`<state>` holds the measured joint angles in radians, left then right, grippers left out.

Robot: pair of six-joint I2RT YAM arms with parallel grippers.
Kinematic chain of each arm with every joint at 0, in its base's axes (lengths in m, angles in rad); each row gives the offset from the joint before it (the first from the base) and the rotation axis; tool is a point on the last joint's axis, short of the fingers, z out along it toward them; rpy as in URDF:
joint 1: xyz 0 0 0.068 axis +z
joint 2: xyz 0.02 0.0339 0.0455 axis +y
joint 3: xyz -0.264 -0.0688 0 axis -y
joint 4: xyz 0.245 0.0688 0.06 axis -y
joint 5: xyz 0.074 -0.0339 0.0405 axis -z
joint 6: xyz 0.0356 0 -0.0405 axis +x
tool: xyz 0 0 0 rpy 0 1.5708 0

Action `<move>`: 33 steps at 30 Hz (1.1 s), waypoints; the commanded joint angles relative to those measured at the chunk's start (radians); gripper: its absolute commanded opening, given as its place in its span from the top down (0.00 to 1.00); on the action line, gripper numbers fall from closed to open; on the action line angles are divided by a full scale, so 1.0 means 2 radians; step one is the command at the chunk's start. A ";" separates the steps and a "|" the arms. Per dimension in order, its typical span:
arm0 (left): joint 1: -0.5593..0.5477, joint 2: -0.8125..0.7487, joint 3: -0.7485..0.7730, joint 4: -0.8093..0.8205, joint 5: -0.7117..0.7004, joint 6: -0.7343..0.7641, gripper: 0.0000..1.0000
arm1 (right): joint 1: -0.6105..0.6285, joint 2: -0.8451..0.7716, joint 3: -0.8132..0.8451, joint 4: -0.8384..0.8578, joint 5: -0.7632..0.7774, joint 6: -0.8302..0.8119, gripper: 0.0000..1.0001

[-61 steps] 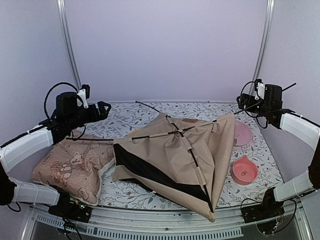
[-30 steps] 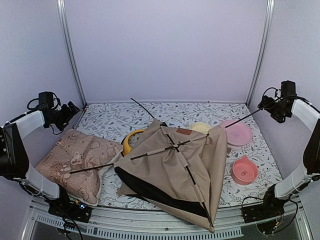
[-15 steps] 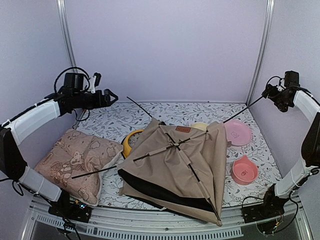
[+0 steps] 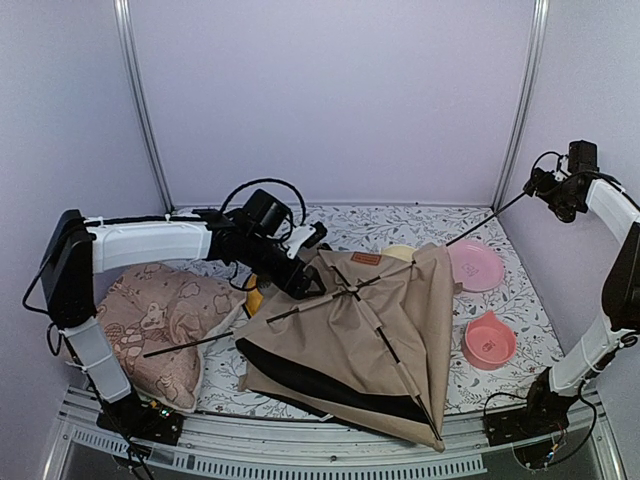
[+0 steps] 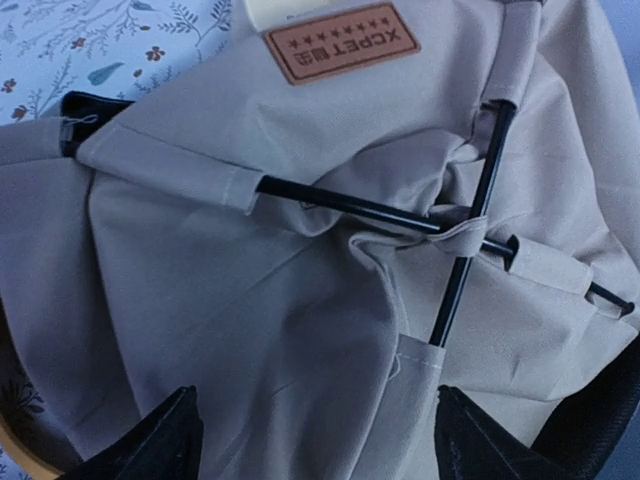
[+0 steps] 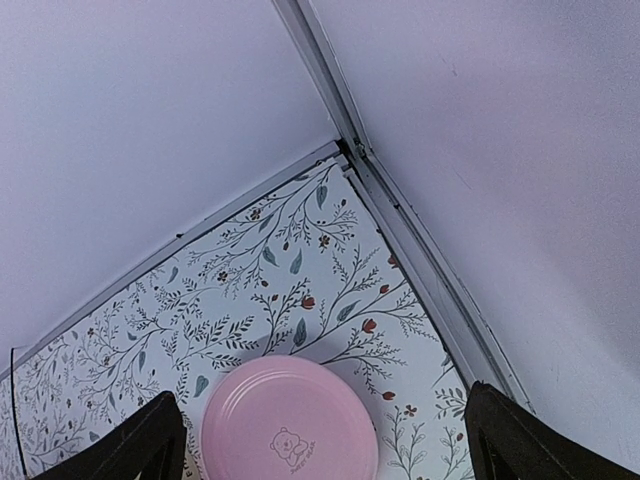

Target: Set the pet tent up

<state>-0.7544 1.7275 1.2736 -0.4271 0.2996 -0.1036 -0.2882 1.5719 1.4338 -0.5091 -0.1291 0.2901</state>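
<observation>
left gripper (image 4: 310,283): jaws apart, clamped on nothing, hovering just above the back left part of the tent (image 4: 350,345). right gripper (image 4: 547,190): jaws spread wide, empty, raised high over the right back corner of the worktop (image 4: 250,232).

only in left wrist view: lettering on the brown label (image 5: 340,42), two black poles (image 5: 462,240) crossing under a fabric loop. only in right wrist view: bear print on a pink plate (image 6: 290,425).

top view: tent collapsed mid worktop, toward the near edge; one pole tip near the right gripper, contact impossible to tell. left arm stretched level over the cushion (image 4: 150,320); right arm bent upward.
</observation>
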 commanded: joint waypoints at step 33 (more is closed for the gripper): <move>-0.036 0.025 0.053 0.016 -0.162 -0.016 1.00 | 0.002 -0.045 0.105 -0.018 0.080 -0.021 0.01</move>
<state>-0.8749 1.8648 1.4025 -0.4747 0.0330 -0.0708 -0.2882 1.5238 1.5799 -0.5377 -0.0299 0.2512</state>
